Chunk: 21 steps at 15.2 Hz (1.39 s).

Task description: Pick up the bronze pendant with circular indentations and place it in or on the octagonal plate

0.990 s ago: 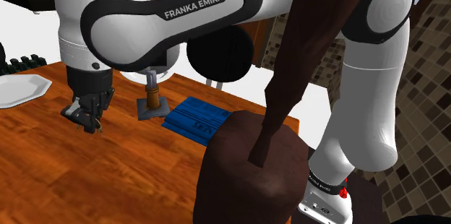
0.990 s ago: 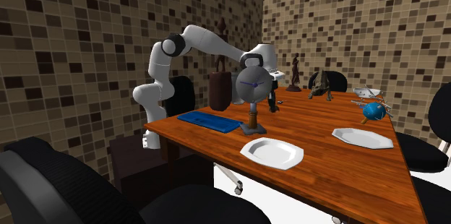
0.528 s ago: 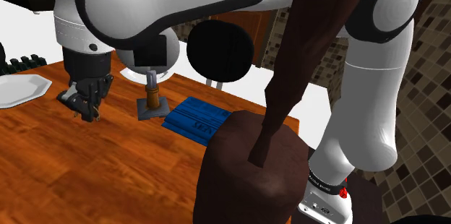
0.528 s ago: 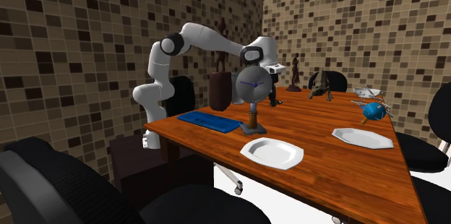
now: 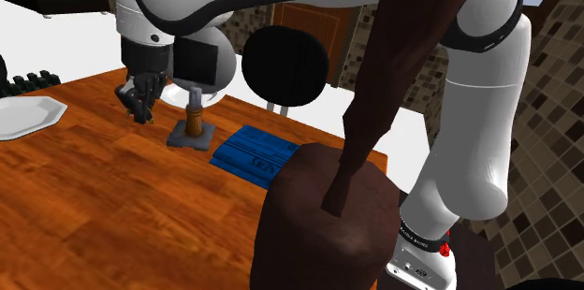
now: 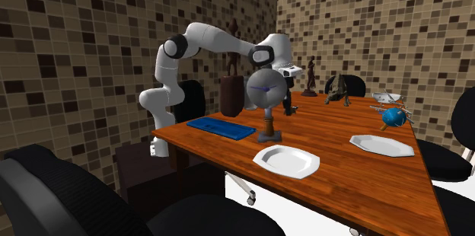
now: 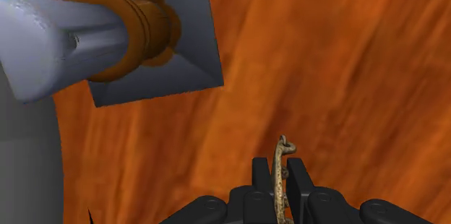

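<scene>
My black gripper (image 7: pixel 280 183) is shut on the bronze pendant (image 7: pixel 280 168), which shows edge-on as a thin speckled strip with a small loop at its tip, clasped between the two fingers (image 7: pixel 260 178). In the shoulder view the gripper (image 5: pixel 140 106) hangs above the wooden table (image 5: pixel 94 204), just left of the clock's stand (image 5: pixel 192 134). A white octagonal plate (image 5: pixel 23 115) lies at that view's far left. The second exterior view has the gripper (image 6: pixel 288 103) behind the round clock (image 6: pixel 265 92), with one white plate (image 6: pixel 287 160) near the front edge and another (image 6: pixel 382 145) further right.
The clock's grey square base and brown post (image 7: pixel 137 31) stand close beside the gripper. A blue flat object (image 5: pixel 253 152) lies beside the clock. A tall dark brown statue (image 5: pixel 328 213) fills the shoulder view's foreground. Figurines (image 6: pixel 310 78) and a blue ball ornament (image 6: pixel 392 116) stand at the table's far end.
The gripper has risen off the table with the pendant in it and moved toward the shoulder view's right, nearer the clock stand. The arm has swung upward.
</scene>
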{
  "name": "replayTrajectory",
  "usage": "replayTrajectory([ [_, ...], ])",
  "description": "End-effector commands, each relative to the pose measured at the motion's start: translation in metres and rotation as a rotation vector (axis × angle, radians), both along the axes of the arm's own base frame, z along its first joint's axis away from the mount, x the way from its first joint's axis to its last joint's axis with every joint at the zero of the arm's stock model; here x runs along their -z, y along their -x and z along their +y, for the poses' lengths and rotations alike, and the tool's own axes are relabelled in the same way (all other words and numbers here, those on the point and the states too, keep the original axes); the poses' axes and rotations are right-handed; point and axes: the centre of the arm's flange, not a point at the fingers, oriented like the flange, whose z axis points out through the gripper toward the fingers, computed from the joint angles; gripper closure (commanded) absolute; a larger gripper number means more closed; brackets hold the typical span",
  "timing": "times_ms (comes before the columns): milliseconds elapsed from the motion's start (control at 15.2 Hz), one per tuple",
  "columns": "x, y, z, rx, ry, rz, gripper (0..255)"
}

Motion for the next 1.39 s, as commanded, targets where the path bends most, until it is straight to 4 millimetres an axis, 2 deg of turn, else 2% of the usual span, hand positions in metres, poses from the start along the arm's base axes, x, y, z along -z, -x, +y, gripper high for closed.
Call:
replayTrajectory([
  [0,0.007,-0.018,-0.024,0.003,0.006,0.013,255],
  [1254,0.012,-0.171,-0.223,0.003,0.006,0.013,255],
  [1320,0.013,-0.174,-0.227,0.003,0.006,0.013,255],
])
